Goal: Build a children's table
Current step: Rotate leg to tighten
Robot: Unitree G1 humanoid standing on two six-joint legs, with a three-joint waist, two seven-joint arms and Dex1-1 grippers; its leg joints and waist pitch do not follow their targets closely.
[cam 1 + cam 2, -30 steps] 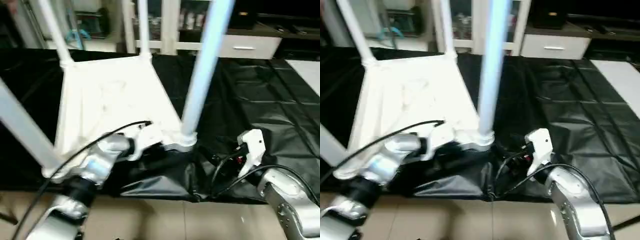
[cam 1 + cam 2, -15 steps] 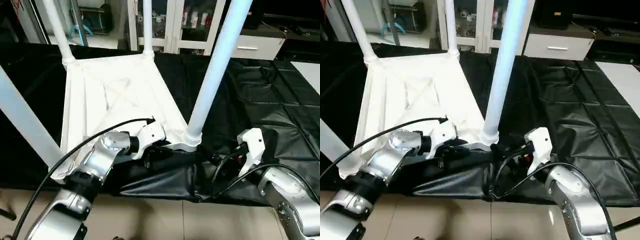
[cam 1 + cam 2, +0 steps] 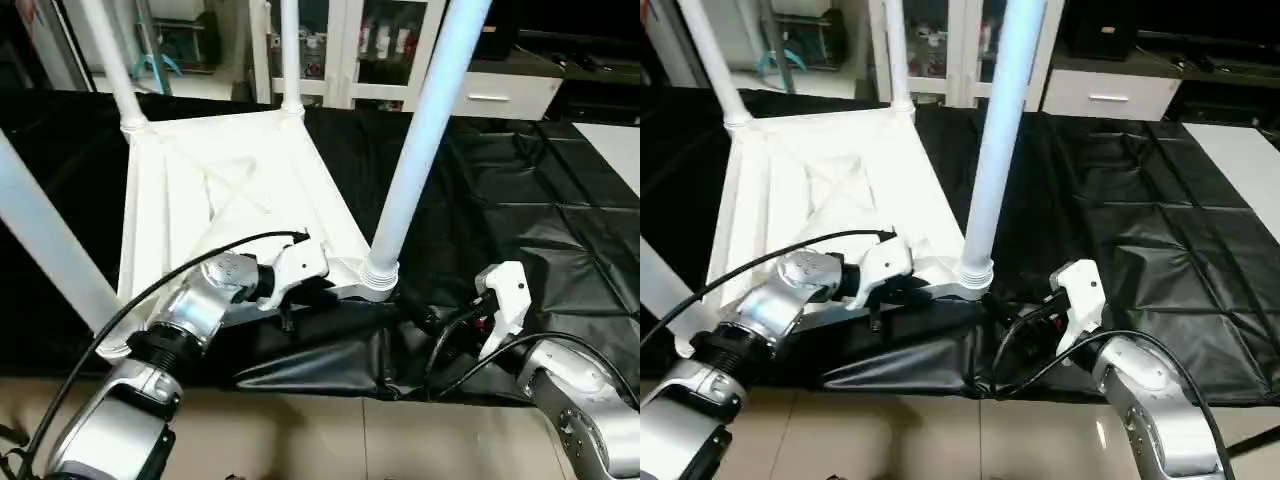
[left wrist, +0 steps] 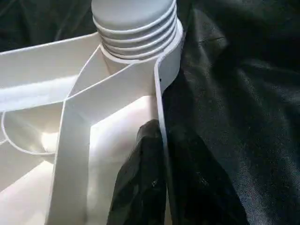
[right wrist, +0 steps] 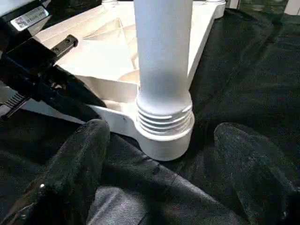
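From the left eye view, the white tabletop (image 3: 225, 215) lies upside down on a black sheet (image 3: 540, 190) spread over a table, its ribbed, X-braced underside facing up. Four white legs stand in its corner sockets: the near right leg (image 3: 420, 130), two far legs (image 3: 110, 60) and (image 3: 290, 50), and a near left leg (image 3: 40, 250) that crosses the picture's left edge. The left gripper (image 3: 300, 295) reaches to the tabletop's near rim, just beside the near right socket (image 3: 378, 278). The right gripper (image 3: 440, 325) sits low on the sheet, close to that same socket. A white cabinet (image 3: 340, 45) with glass doors stands behind.

The right eye view gives the same scene, with the right forearm (image 3: 1145, 400) rising from the lower right.

In the left wrist view, the left gripper's two black fingers (image 4: 140, 187) straddle the thin outer rim wall (image 4: 161, 117) of the tabletop, one inside the rib pocket and one outside, clamped on that edge. The threaded leg end (image 4: 136, 28) sits in the socket just beyond.

In the right wrist view, the right gripper's fingers (image 5: 75, 173) are spread wide apart, one on either side of the socket and leg base (image 5: 164, 117), touching neither. The left gripper's black body (image 5: 42, 70) shows against the rim nearby.
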